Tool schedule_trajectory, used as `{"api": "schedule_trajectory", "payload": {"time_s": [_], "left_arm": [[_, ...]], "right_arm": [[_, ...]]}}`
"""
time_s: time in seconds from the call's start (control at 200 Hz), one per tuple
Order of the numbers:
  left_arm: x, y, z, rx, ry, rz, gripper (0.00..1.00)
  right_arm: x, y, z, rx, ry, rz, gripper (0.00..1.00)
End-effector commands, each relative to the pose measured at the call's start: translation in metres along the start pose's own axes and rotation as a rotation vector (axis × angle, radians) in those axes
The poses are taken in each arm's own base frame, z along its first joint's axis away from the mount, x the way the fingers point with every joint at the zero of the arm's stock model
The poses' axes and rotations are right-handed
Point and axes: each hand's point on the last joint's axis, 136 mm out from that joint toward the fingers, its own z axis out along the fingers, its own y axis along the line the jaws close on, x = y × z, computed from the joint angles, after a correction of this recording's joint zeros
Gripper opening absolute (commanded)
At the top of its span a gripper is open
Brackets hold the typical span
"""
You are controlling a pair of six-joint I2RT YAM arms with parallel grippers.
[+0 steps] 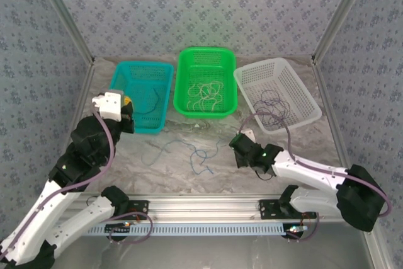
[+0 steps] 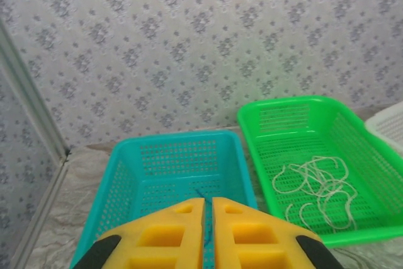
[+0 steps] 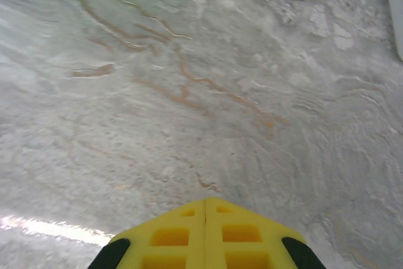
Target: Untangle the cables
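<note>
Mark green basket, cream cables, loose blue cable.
green basket [image 1: 204, 51]: top view, far rim.
cream cables [image 1: 206, 94]: top view, middle of the tangle.
blue cable [image 1: 196, 152]: top view, mid-length of the strand.

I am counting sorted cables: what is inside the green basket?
Inside the green basket lie pale cream cables, tangled in loose loops on its mesh floor. Where loops cross, the lower strands are covered.

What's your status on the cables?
Left fingers shut on dark cable over teal basket. Right fingers shut, empty, low over table. Blue cable loose on table between arms. Nothing blocking.
</note>
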Motion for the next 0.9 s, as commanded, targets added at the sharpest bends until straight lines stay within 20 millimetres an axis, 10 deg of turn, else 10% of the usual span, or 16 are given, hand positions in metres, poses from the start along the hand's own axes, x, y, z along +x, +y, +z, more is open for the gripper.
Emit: {"api": "schedule_trajectory", "payload": {"time_s": [0.0,0.22,0.894], "left_arm": [[-0.008,-0.002,0.005,0.028,0.004,-0.036,0.11],[0.009,-0.050,0.027,0.247,0.070,-0.081,0.16],[0.122,-0.241,0.020,1.017,0.330,-0.062,0.42]], "right_arm": [[-0.006,-0.004,-0.006,0.001,-0.047,0.009,0.33],[-0.023,0.016,-0.026,-0.139,-0.104,0.013,0.00],[-0.099,0.078,-0.117,-0.478,-0.302,-0.129,0.00]]}}
